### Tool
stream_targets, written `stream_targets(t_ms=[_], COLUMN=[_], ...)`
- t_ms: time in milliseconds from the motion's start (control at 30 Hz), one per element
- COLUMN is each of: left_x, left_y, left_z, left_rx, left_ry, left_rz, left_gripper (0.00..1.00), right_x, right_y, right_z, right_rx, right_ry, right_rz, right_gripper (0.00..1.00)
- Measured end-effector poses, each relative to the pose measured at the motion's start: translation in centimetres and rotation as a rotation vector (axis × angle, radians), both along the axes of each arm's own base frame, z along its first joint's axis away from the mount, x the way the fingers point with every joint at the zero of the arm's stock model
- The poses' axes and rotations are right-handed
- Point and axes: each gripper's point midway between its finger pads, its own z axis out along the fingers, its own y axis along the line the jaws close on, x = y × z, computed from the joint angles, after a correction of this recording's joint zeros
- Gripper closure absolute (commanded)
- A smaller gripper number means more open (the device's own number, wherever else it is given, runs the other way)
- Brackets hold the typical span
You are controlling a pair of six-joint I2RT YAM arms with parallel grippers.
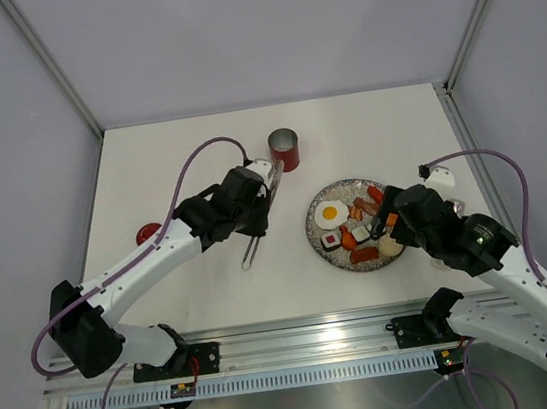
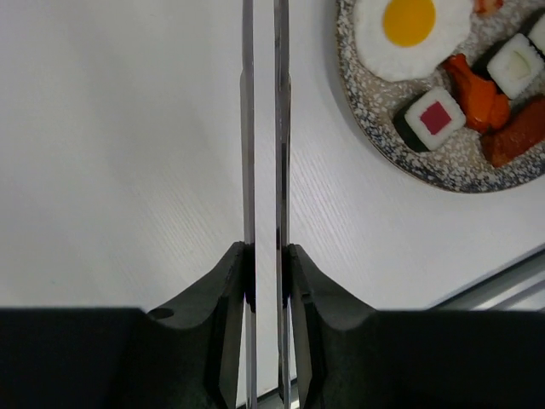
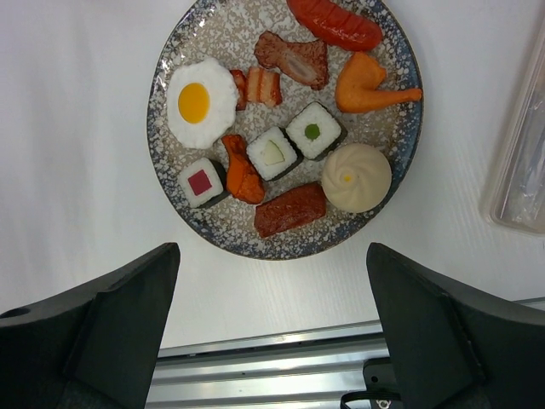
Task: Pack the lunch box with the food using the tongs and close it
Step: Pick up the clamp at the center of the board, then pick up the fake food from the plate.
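My left gripper [image 2: 266, 251] is slightly open around the tongs [image 2: 281, 128], its pads holding the two slim silver arms a little apart. From above, the left gripper [image 1: 256, 229] holds the tongs [image 1: 250, 256] left of the plate [image 1: 332, 252]. The red lunch box [image 1: 284, 150] stands open behind them, and its red lid [image 1: 148, 233] lies far to the left. The food rests on the speckled plate [image 3: 221, 34]: fried egg [image 3: 200, 102], sushi rolls [image 3: 313, 130], sausage [image 3: 334, 24], bun [image 3: 355, 176]. My right gripper [image 3: 272, 256] stands open, empty, over the plate's right edge.
A clear plastic container edge [image 3: 521, 162] lies right of the plate. The metal rail [image 3: 281, 358] runs along the table's near edge, just below the right gripper [image 1: 385, 222]. Grey enclosure walls surround the table.
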Motion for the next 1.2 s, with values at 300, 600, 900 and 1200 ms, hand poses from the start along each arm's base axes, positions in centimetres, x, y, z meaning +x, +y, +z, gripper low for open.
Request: stream_targets(t_ms=[300,600,900,1200], left_x=[-2.6,-2.8,-3.7,-5.7], left_y=[-0.9,-0.7,-1.4,-3.9], left_z=[0.8,0.7,0.8,2.5], left_rx=[0.043,0.053,0.05,0.023], left_ry=[0.027,0.034,0.034,0.004], left_rz=[-0.094,-0.097,-0.135,-0.268], left_gripper=[0.67,0.63,0.66,0.65], right_x=[0.4,0.2,0.3,0.3], right_y=[0.3,0.2,0.3,0.3], right_z=[1.7,1.7,2.1,2.9], right_rx=[0.02,0.014,0.018,0.02], right_ry=[-0.024,-0.016,-0.02,-0.03], right_rz=[0.001,0.001,0.002,0.006], right_gripper=[0.0,0.01,0.0,0.01])
